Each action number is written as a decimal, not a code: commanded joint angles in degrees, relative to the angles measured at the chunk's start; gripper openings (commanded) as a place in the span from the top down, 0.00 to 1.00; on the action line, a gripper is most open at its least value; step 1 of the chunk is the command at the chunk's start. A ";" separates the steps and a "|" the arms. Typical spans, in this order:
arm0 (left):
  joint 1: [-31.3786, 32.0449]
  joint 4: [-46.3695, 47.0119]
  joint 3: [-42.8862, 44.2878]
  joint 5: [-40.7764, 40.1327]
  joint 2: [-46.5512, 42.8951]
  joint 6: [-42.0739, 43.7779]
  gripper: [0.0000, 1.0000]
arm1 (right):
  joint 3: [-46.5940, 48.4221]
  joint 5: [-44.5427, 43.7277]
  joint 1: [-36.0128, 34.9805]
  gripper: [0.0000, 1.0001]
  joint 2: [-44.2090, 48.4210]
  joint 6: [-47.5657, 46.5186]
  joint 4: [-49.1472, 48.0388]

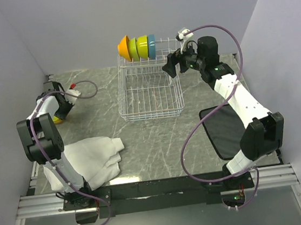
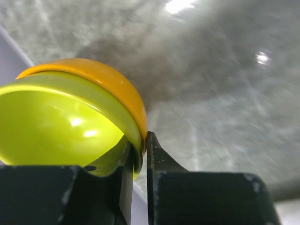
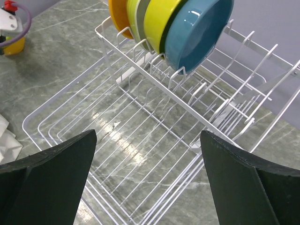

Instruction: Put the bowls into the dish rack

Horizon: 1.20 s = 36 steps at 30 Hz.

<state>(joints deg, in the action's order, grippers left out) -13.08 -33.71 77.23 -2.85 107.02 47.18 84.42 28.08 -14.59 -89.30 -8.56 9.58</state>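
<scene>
The white wire dish rack (image 1: 149, 93) stands mid-table. Several bowls stand on edge in its raised back tier: orange (image 1: 124, 48), two yellow-green (image 1: 142, 46) and blue (image 1: 152, 45). They also show in the right wrist view, the blue bowl (image 3: 197, 28) nearest. My right gripper (image 1: 171, 64) (image 3: 147, 140) is open and empty above the rack's right side. My left gripper (image 1: 62, 113) (image 2: 143, 150) is at the far left, low by the wall. It is shut on the rim of a lime bowl (image 2: 51, 126) nested in an orange bowl (image 2: 112, 82).
A crumpled white cloth (image 1: 93, 157) lies near the left arm's base. A black mat (image 1: 226, 131) lies at the right under the right arm. Grey walls close in the table on the left, back and right.
</scene>
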 commanded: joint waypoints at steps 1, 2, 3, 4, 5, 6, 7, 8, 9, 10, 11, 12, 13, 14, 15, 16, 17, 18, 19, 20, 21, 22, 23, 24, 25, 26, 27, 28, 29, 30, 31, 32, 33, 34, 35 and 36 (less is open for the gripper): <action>1.21 -3.02 -2.69 5.40 -6.73 0.02 0.90 | 2.15 -0.13 0.00 0.00 -0.18 0.56 -0.88; 1.91 -3.02 -4.09 5.84 -7.61 -0.24 0.90 | 1.98 -0.21 -0.09 0.00 0.17 0.65 -1.14; 2.35 -3.11 -4.80 6.80 -8.49 -0.51 0.91 | 1.71 -0.39 -0.09 0.00 0.35 1.08 -1.15; 2.79 -3.46 -5.33 7.50 -10.15 -0.60 0.91 | 1.36 -0.48 -0.09 0.00 0.61 1.17 -1.15; 3.93 -3.81 -6.21 8.29 -10.95 -0.77 0.91 | 1.10 -0.48 -0.09 0.00 0.79 1.26 -1.06; 4.55 -4.16 -6.48 9.78 -11.65 -1.29 0.91 | 0.83 -0.39 -0.18 0.00 1.14 1.35 -1.15; 5.25 -4.86 -6.65 10.75 -12.62 -1.65 0.91 | 0.31 -0.48 -0.18 0.00 1.58 1.35 -1.06; 6.65 -6.17 -6.83 11.46 -12.98 -2.09 0.90 | -0.04 -0.48 -0.09 0.00 1.67 1.26 -0.97; 7.71 -6.80 -6.92 12.25 -13.41 -3.13 0.90 | -0.31 -0.65 -0.18 0.00 1.93 1.18 -0.88; 8.76 -7.06 -7.27 13.04 -14.46 -3.75 0.90 | -0.92 -0.83 -0.18 0.00 2.54 1.17 -0.88; 10.95 -6.89 -8.14 13.31 -15.08 -4.28 0.91 | -1.36 -1.09 -0.18 0.00 2.98 1.00 -0.80; 12.19 -6.63 -8.76 13.49 -15.87 -5.33 0.91 | -1.71 -1.35 -0.18 0.00 3.34 0.74 -0.80; 12.81 -6.37 -9.37 13.84 -17.45 -6.04 0.91 | -2.50 -1.62 -0.18 0.00 3.95 0.73 -0.88; 16.30 -6.02 -10.42 13.93 -18.33 -6.92 0.91 | -2.86 -2.06 -0.18 0.00 4.39 0.73 -0.80; 17.64 -5.84 -10.87 13.93 -19.04 -8.84 0.91 | -3.29 -2.23 -0.18 0.00 4.74 0.47 -0.62; 19.04 -5.58 -11.22 13.75 -20.87 -9.81 0.92 | -3.82 -2.32 -0.18 0.00 5.53 0.38 -0.45; 21.84 -5.31 -11.92 13.32 -21.93 -10.78 0.92 | -4.17 -2.50 -0.18 0.00 5.97 0.21 -0.18; 23.18 -5.14 -12.02 13.22 -23.08 -12.44 0.92 | -4.53 -2.50 -0.09 0.00 6.50 0.03 -0.18; 24.58 -5.57 -11.84 13.22 -25.09 -12.90 0.93 | -5.23 -2.41 -0.09 0.00 7.20 -0.06 -0.27; 26.94 -5.83 -11.49 12.35 -25.89 -13.16 0.93 | -5.67 -2.41 0.00 0.00 7.64 -0.06 -0.18; 27.58 -7.14 -10.88 12.43 -27.03 -13.69 0.93 | -6.19 -2.41 0.09 0.00 7.91 -0.06 -0.18; 27.67 -8.20 -9.13 13.22 -27.48 -13.78 0.93 | -6.46 -2.50 0.17 0.00 8.26 0.03 -0.01; 27.67 -9.51 -8.33 13.92 -27.83 -13.69 0.93 | -6.46 -2.41 0.26 0.00 8.44 0.21 0.52; 27.85 -10.66 -7.72 15.41 -28.62 -12.21 0.93 | -6.72 -2.41 0.70 0.00 8.61 0.64 0.87; 28.11 -12.85 -6.75 15.94 -29.15 -11.50 0.93 | -6.90 -2.32 0.88 0.00 8.87 0.73 1.22; 29.15 -13.56 -6.40 16.38 -29.76 -10.71 0.94 | -6.99 -2.41 1.23 0.00 9.14 0.73 1.92; 30.30 -14.18 -6.30 16.39 -31.16 -9.40 0.94 | -7.69 -2.76 1.58 0.00 9.40 0.73 2.10; 31.61 -15.75 -6.13 16.39 -32.04 -8.69 0.94 | -8.13 -3.28 1.76 0.00 10.10 0.82 2.11; 35.02 -16.29 -6.13 16.39 -32.83 -7.81 0.94 | -8.39 -3.29 2.02 0.00 10.37 1.00 2.71; 36.79 -16.82 -6.13 16.47 -34.67 -7.46 0.94 | -8.48 -3.46 2.46 0.00 10.54 1.00 3.42; 38.73 -17.87 -6.21 16.39 -35.38 -7.19 0.95 | -8.48 -4.25 2.72 0.00 10.63 1.00 4.29; 42.49 -18.40 -6.13 16.39 -36.09 -7.19 0.95 | -8.48 -4.78 3.07 0.00 10.63 1.43 5.52; 44.09 -19.10 -5.95 16.91 -36.53 -7.45 0.95 | -8.57 -5.65 3.34 0.00 10.72 1.96 5.97; 45.41 -19.54 -5.26 17.44 -36.62 -7.89 0.94 | -8.75 -6.27 4.21 0.00 10.72 2.57 6.41; 47.08 -19.55 -4.90 18.14 -36.62 -9.54 0.94 | -9.10 -6.10 4.65 0.00 10.90 3.19 6.32; 47.62 -19.55 -4.38 18.93 -36.10 -10.26 0.94 | -9.88 -6.02 5.01 0.00 11.16 3.46 6.41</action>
<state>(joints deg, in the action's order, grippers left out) 31.05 -52.16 68.62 12.82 72.77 37.71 76.29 24.14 -11.53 -80.58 -7.09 14.68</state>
